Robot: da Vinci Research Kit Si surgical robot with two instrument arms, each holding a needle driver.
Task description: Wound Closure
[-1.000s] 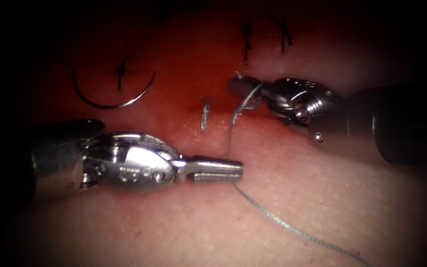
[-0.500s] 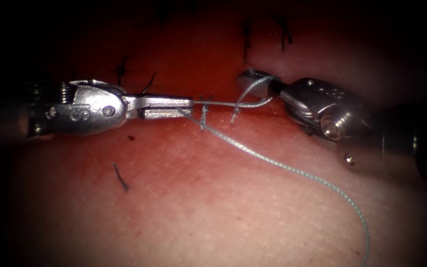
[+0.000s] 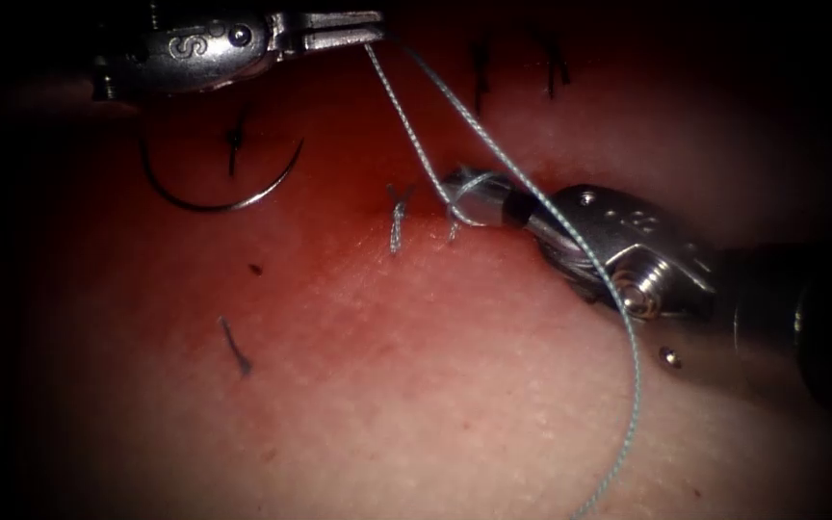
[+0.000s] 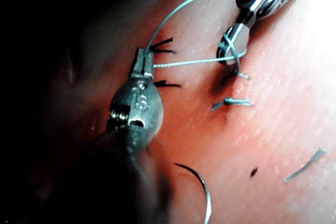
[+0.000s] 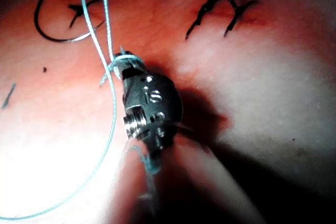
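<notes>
Both pincers pinching thread (image 3: 416,154), left pincer (image 3: 344,31), right pincer (image 3: 479,197) (thread looped round), needle (image 3: 219,188) lying loose on tissue (image 3: 435,385).

L hand (image 3: 339,31) w/ thread (image 3: 416,144) now up, away from tissue.

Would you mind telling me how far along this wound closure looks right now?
Done: a tied stitch with cut ends sits on the cut. In hand: the left tool holds the thread taut, looped around the right tool near a second stitch. The needle lies free on the tissue, left of the cut. Left: that thread is uncut.
</notes>
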